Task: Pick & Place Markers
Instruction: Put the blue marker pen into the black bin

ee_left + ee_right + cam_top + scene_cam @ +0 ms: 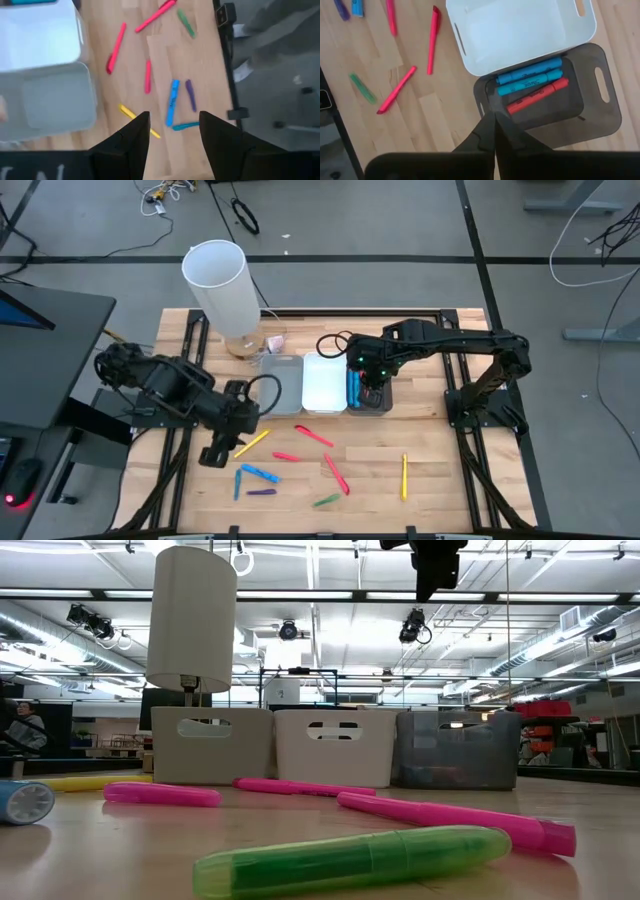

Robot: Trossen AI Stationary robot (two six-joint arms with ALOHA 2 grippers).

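Wooden table holds scattered bright markers; left gripper parted, right gripper closed empty

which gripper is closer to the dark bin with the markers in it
Right. The right gripper hangs shut directly over the dark bin; the left gripper is open across the table, beside a yellow marker.

Glossy plastic markers lie on a pale, matt wood-plank table beside smooth plastic bins.
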